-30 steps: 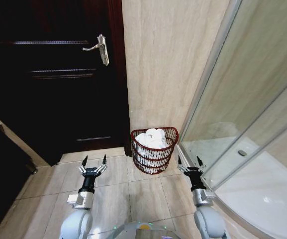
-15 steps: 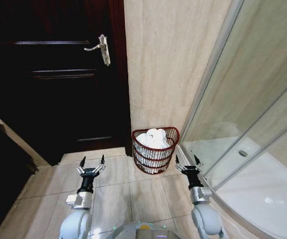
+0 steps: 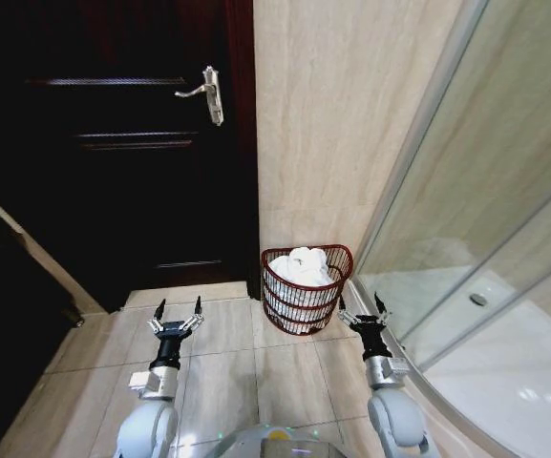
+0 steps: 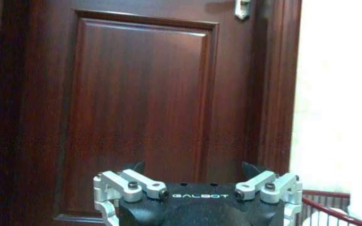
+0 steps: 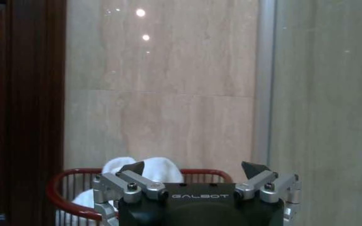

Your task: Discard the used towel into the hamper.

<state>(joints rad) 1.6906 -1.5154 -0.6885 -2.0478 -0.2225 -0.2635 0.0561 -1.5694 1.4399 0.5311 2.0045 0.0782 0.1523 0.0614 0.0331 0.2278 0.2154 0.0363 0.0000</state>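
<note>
Facing the hamper with the towel already inside, your left gripper and right gripper hang spread, empty.

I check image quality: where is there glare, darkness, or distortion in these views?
Head view: dark door loses detail, straight edges bend outward. Left wrist view: wall overexposed white. Right wrist view: two lamp reflections on the wall tile.
</note>
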